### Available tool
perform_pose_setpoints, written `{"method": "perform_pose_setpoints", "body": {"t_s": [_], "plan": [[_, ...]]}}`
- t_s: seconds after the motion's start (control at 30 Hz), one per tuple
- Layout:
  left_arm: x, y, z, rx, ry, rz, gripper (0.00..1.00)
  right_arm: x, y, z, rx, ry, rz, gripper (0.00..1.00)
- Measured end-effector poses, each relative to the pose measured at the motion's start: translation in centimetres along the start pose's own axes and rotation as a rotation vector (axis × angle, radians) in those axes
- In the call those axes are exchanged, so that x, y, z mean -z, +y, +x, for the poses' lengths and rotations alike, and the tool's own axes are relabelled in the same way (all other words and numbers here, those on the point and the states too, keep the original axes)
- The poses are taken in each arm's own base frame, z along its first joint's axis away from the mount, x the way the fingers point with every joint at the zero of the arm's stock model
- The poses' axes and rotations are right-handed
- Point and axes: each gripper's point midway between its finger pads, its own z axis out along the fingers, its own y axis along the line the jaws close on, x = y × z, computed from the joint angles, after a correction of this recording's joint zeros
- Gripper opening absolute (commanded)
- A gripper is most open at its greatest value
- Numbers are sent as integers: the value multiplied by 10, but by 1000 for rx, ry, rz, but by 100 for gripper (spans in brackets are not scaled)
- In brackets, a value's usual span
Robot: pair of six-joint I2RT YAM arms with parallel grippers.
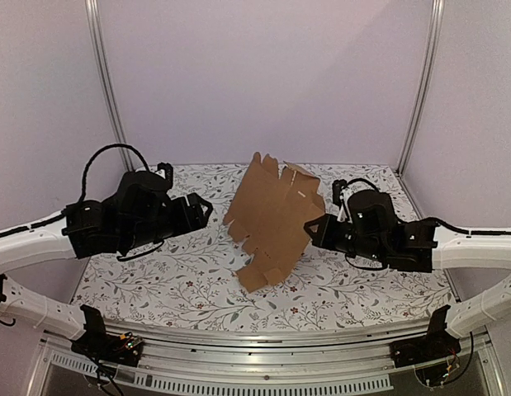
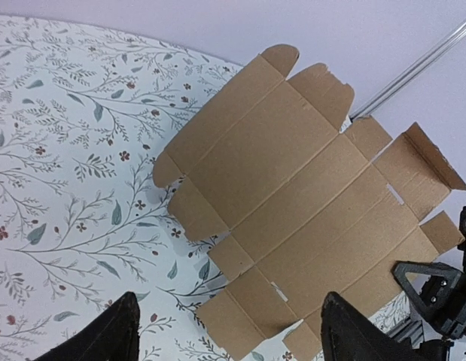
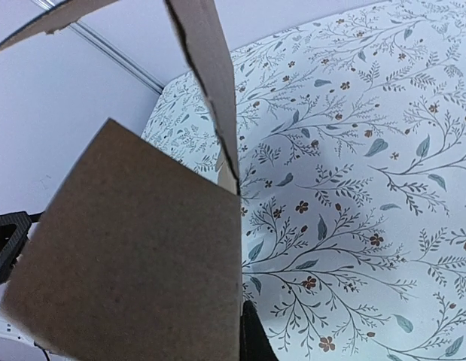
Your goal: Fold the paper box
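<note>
The paper box (image 1: 276,219) is a flat brown die-cut cardboard sheet with flaps and tabs, standing tilted with its lower flaps on the table. My right gripper (image 1: 314,227) is shut on the sheet's right edge. In the right wrist view one flap (image 3: 142,256) fills the left side and hides one finger; the other finger (image 3: 255,342) presses against it. My left gripper (image 1: 204,208) is open and empty, apart from the sheet's left side. In the left wrist view its wide-apart fingertips (image 2: 112,335) frame the sheet (image 2: 308,195).
The table (image 1: 172,272) has a white floral cover. Metal frame posts (image 1: 106,82) (image 1: 420,82) and pale walls stand at the back. The right gripper's black body (image 2: 436,293) shows at the right edge of the left wrist view.
</note>
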Motion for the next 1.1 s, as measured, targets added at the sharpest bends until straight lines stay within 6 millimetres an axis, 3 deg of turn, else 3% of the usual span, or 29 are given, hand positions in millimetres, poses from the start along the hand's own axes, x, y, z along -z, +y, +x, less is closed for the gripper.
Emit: {"method": "perform_pose_setpoints", "body": {"t_s": [0.17,0.33,0.43,0.53,0.7,0.83,0.97,1.1], "plan": [[30,-1,-36,-129,-74,-18,84,19,28,-34,169,42,-28,0],[51,0,-58,-235,-106,-36,85,50,77,-62,336,114,-131,0],[64,-4,-70,-287,-121,-27,87,73,101,-68,442,184,-201,0],[81,-11,-84,-326,-142,-5,89,86,107,-60,520,288,-240,0],[115,-24,-107,-364,-185,71,91,94,93,-33,595,492,-228,0],[137,-30,-117,-380,-209,135,93,93,70,0,614,689,-202,0],[143,-32,-115,-399,-205,168,93,81,46,24,616,823,-126,0],[132,-36,-106,-432,-165,169,93,56,16,30,638,879,28,0]]}}
